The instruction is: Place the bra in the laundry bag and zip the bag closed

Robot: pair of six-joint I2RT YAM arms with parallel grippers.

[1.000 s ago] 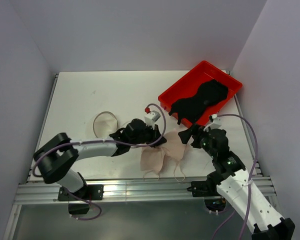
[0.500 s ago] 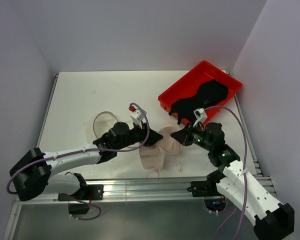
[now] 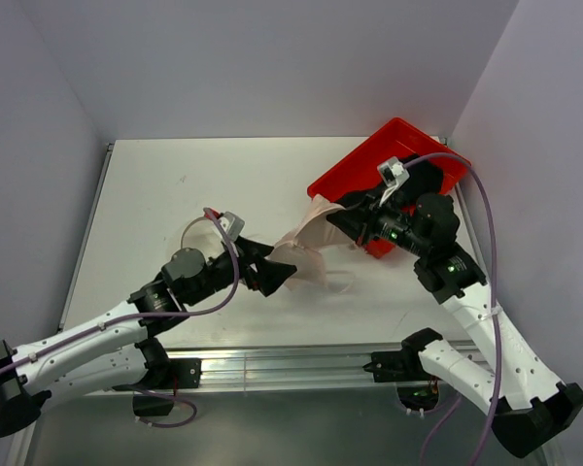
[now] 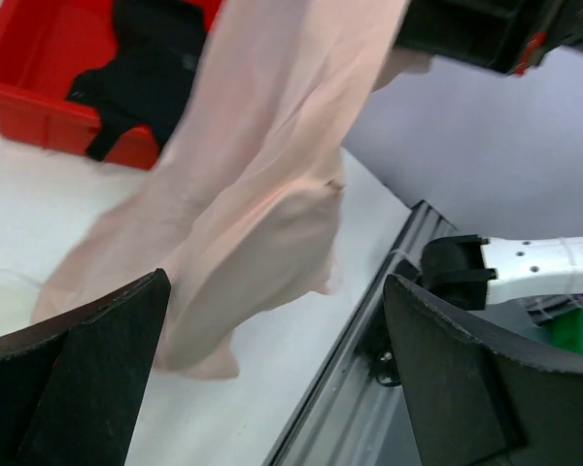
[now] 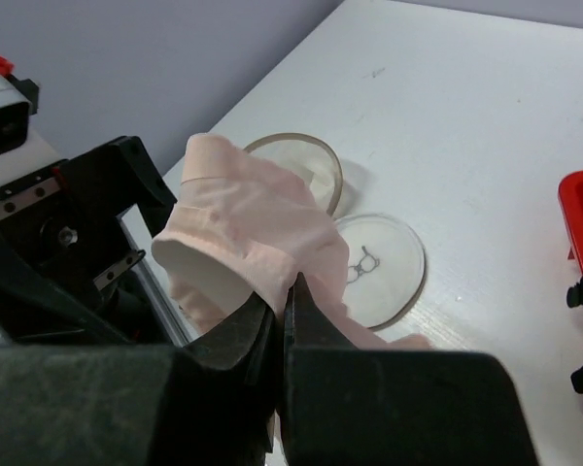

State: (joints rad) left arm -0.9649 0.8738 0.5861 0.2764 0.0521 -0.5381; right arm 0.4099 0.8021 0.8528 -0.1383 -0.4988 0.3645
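Pale pink bra (image 3: 306, 250) held up at one end above a white table (image 3: 155, 175), slanting from upper right down to lower left. Pinched at its top edge by the right gripper (image 3: 345, 216), fingers pressed tight together on the cloth, just in front of a red tray (image 3: 355, 163) holding a dark garment (image 4: 146, 58). Bunches in soft folds over those dark fingers (image 5: 248, 340) in the right wrist view. Left gripper (image 3: 277, 275) spread wide and empty, with the bra's lower folds just ahead, framed between its two dark fingers (image 4: 78, 379). Laundry bag (image 5: 311, 175) on the table beyond the bra, open, round rim up. Flat lid (image 5: 394, 282) touching it, squiggle mark facing up.
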